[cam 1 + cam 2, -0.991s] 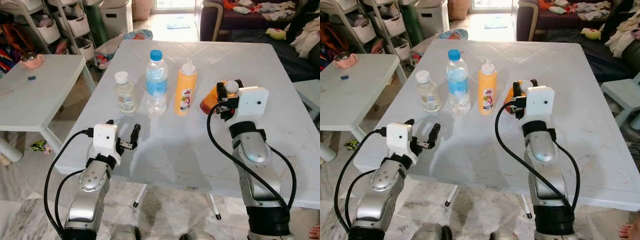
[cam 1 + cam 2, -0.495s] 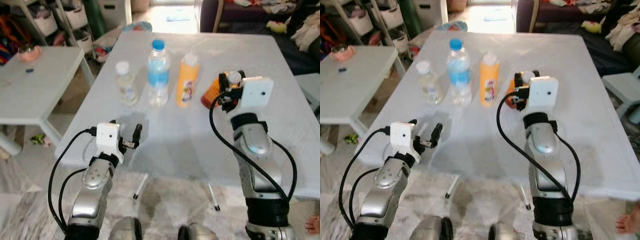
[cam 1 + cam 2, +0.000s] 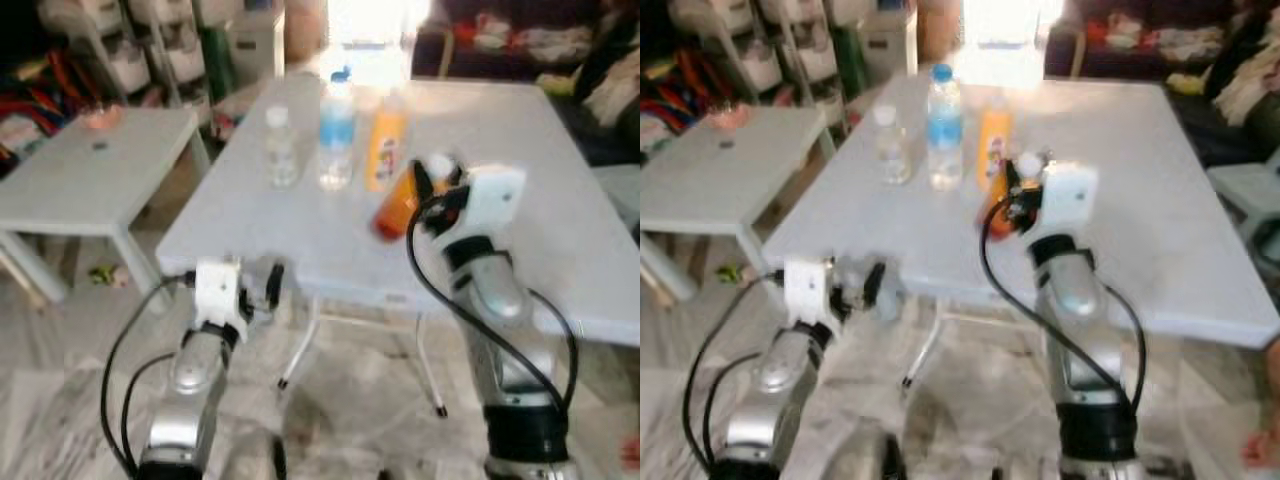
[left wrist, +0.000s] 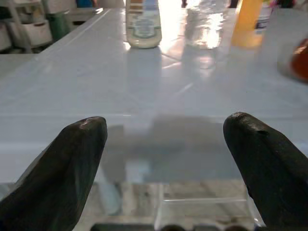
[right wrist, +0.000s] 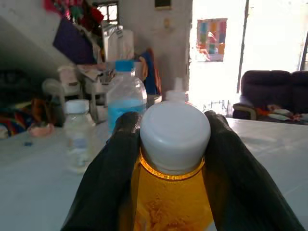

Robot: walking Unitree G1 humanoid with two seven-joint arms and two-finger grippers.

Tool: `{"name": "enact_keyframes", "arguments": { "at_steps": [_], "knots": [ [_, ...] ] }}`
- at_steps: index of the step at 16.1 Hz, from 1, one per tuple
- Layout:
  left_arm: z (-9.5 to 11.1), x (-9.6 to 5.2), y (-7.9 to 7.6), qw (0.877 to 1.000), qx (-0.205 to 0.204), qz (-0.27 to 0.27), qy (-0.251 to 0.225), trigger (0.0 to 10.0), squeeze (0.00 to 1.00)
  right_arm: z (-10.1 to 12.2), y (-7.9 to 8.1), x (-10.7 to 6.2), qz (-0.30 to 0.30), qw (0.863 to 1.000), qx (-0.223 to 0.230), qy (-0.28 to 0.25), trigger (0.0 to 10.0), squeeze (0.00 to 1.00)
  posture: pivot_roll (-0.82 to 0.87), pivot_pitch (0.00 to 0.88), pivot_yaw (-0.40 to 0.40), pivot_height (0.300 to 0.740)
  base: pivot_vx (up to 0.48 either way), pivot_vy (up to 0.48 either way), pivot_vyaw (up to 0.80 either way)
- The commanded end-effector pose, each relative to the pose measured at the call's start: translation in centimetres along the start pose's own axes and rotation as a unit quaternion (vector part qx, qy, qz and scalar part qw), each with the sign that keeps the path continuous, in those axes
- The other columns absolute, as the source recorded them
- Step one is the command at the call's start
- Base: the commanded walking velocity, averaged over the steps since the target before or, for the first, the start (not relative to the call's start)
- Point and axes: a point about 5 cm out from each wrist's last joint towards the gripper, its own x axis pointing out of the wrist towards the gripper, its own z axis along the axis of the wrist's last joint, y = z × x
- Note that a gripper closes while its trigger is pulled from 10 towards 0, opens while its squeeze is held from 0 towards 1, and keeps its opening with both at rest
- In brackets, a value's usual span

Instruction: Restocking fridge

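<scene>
R gripper (image 5: 173, 159) clamped on orange bottle (image 3: 395, 205), white cap, lifted over table (image 3: 560, 240) near edge. L gripper (image 4: 168, 144) wide open, empty, at near edge. Step judged: carry-off to fridge. Next: steady grip, turn w/o tilting. Labels blurred, unreadable.

Small side table (image 3: 90, 180), dark sofa (image 3: 520, 40)

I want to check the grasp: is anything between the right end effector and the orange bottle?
No. The right end effector already holds the orange bottle at its neck, fingers on both sides.
</scene>
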Motion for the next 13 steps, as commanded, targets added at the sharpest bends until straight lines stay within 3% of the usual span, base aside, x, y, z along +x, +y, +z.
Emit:
{"name": "enact_keyframes", "arguments": {
  "at_steps": [1, 10, 13],
  "knots": [
    [1.0, 0.5, 0.1, 1.000, 0.013, -0.003, -0.017, 10.0, 0.00, 0.7, 0.5, 0.3, 0.015, 1.000, 0.005, -0.016, 10.0, 0.00, -0.08, 0.000, 0.030, 0.740, -0.262, 0.000, 0.00],
    [0.2, 0.1, 0.5, 1.000, 0.021, -0.005, -0.003, 10.0, 0.00, -0.6, 1.2, -0.2, 0.042, 0.999, 0.034, -0.007, 10.0, 0.00, -0.06, 0.000, 0.029, 0.740, -0.261, 0.000, 0.00],
    [-0.2, 0.2, 0.9, 1.000, 0.001, 0.020, 0.006, 10.0, 0.00, -1.5, 1.7, -0.7, 0.064, 0.997, 0.038, 0.001, 10.0, 0.00, -0.06, 0.000, 0.027, 0.740, 0.000, 0.000, 0.26]
  ]
}}
